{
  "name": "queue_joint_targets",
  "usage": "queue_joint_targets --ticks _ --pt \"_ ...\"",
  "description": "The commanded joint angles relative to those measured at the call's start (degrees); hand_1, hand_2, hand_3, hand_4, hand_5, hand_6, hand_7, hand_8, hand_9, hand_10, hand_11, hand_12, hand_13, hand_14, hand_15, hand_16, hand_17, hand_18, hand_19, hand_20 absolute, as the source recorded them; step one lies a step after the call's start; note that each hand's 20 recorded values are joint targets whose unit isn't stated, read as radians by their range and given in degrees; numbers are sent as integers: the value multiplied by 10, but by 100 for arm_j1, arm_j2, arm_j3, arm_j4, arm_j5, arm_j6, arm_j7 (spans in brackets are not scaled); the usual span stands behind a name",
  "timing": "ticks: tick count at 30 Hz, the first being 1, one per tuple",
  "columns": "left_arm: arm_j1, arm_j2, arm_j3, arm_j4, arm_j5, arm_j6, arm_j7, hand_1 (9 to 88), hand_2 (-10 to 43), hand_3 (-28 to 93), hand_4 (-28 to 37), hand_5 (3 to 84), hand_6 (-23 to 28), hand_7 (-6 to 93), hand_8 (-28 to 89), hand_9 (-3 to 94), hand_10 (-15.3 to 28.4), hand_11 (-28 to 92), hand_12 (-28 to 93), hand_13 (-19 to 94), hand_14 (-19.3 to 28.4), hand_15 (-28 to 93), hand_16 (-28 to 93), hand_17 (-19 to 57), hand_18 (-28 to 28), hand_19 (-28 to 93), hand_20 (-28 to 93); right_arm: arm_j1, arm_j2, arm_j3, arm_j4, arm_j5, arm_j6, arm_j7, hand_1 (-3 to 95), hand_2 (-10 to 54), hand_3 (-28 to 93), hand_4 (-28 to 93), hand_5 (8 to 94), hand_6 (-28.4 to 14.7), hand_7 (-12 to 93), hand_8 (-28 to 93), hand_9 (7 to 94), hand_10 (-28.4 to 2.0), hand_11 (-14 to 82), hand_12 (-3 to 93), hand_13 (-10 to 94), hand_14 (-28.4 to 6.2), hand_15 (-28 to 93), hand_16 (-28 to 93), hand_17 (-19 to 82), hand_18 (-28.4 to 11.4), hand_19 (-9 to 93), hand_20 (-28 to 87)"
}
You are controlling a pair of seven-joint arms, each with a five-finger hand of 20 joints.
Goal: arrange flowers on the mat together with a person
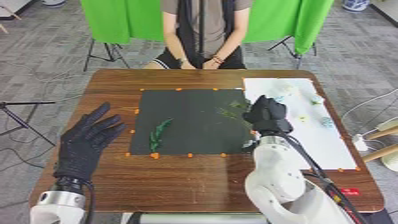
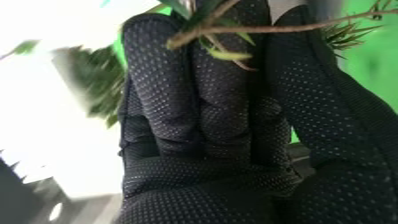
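Greenery (image 1: 159,135) lies on the left part of the dark mat (image 1: 187,107). At that mat's right edge, the right hand (image 1: 268,116) has its thumb and fingers clamped on a thin-stemmed sprig (image 2: 211,31). White sheet (image 1: 330,152) beside it bears pale flowers (image 1: 286,91) and a blue bloom (image 1: 327,122). Left hand (image 1: 84,142), fingers apart, is at the table's left side. Blue-and-white pot (image 1: 356,4) stands on the floor beyond; its contents I cannot tell.

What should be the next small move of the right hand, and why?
Probably a short shift left, then lowering the sprig onto the dark mat: the right hand holds it near the mat's right edge, while another stem lies farther left.
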Motion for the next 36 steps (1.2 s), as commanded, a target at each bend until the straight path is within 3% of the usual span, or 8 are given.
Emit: queue_joint_targets --ticks 1,3,7,17,27,28,36 --pt "-266 228 44 -79 88 -62 52 220 95 760 -283 370 104 105 -88 372 230 261 101 290 284 514 -121 -52 279 671 -173 739 -1199 -407 847 -158 -414 -438 477 -95 724 -283 918 9 176 53 934 -115 312 191 779 -101 632 130 215 -155 740 58" --pt "-348 249 71 -64 99 -75 60 220 95 760 -283 370 104 105 -88 374 230 262 101 292 284 516 -120 -52 279 671 -173 822 -1333 -523 1053 -129 -538 -417 476 -95 723 -283 920 9 178 54 935 -115 313 191 779 -101 633 130 215 -155 741 56" --pt "-497 -16 38 -16 285 -344 -167 220 94 762 -283 371 105 105 -87 377 231 264 101 295 284 517 -120 -52 279 673 -172 944 -1441 -793 1436 -90 -713 -436 475 -95 723 -283 922 9 176 54 936 -116 315 191 780 -103 634 130 215 -156 743 52" --pt "-509 148 71 6 190 -341 -33 220 94 763 -283 375 107 105 -87 379 232 267 101 296 284 521 -121 -51 279 676 -172 775 -1721 -843 1693 99 -1644 -619 462 -95 723 -283 923 8 179 58 937 -118 324 192 781 -107 639 130 214 -159 751 45" --pt "-594 345 155 24 105 -260 117 220 94 764 -282 376 108 105 -87 380 232 269 101 296 284 525 -122 -51 278 677 -172 843 -1949 -826 1685 157 -1917 -679 405 -95 764 -283 937 13 265 -31 937 -130 410 166 794 -125 681 136 215 -170 771 28" --pt "-641 240 131 35 182 -342 52 220 94 764 -283 377 108 105 -87 380 232 268 101 296 284 525 -122 -51 278 677 -172 877 -1964 -846 1685 107 -1940 -689 399 -95 773 -283 937 14 298 -92 937 -132 429 159 800 -128 686 137 218 -172 775 23" --pt "-646 355 170 14 122 -256 116 221 94 764 -283 377 109 105 -86 379 233 269 101 296 284 526 -123 -51 277 677 -170 1088 -1985 -1105 1747 -351 -1780 -217 363 -70 763 -283 937 13 361 -160 937 -138 476 146 827 -136 701 146 239 -188 814 0"
